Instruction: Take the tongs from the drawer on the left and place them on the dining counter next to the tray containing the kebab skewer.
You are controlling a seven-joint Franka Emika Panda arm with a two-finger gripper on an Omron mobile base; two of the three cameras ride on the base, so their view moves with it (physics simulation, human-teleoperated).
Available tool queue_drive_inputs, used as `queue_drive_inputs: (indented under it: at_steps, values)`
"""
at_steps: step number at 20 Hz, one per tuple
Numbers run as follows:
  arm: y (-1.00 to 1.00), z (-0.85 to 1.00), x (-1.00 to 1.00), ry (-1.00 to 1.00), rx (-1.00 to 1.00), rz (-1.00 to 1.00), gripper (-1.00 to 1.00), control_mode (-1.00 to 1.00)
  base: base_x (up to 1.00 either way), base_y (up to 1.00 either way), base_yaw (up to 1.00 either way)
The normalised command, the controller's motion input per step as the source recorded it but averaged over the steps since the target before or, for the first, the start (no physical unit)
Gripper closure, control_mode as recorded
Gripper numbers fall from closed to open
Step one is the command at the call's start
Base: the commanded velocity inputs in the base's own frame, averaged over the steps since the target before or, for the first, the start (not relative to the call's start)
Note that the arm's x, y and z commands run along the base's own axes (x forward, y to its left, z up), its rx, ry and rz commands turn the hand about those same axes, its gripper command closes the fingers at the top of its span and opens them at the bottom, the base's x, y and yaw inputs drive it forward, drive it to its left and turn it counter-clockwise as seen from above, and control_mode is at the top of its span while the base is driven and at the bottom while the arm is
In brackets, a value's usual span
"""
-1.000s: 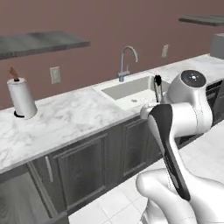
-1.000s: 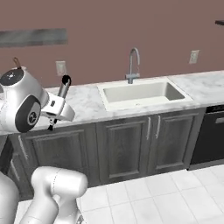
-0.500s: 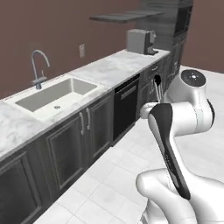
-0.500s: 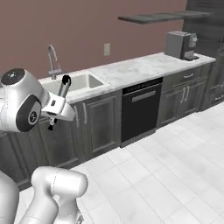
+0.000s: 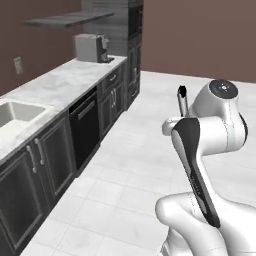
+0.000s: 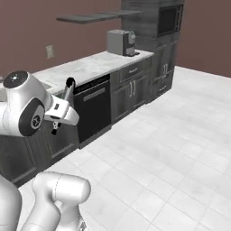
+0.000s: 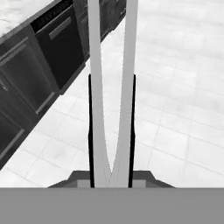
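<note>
Tongs sit clamped in the claw, above tiled floor.

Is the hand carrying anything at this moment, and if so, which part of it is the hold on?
Yes: the hand is shut on the tongs, gripping them at the joined hinge end; both arms fan out away from the fingers.

A home kitchen is shown: marble counter, sink, dishwasher, coffee machine and dark cabinets are seen.
</note>
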Motion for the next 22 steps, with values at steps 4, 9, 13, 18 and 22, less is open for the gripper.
queue_drive_inputs:
  at_steps: [4, 9, 13, 18, 22]
  values:
    - [0.00, 0.00, 0.00, 0.00, 0.00, 0.00, 1.00, 1.00, -0.31, -0.11, -0.38]
    - [0.00, 0.00, 0.00, 0.00, 0.00, 0.00, 1.00, 1.00, -0.39, -0.12, -0.41]
    - [0.00, 0.00, 0.00, 0.00, 0.00, 0.00, 1.00, 1.00, -0.44, -0.14, -0.43]
    - [0.00, 0.00, 0.00, 0.00, 0.00, 0.00, 1.00, 1.00, -0.70, -0.13, -0.37]
    - [0.00, 0.00, 0.00, 0.00, 0.00, 0.00, 1.00, 1.00, -0.79, -0.05, -0.31]
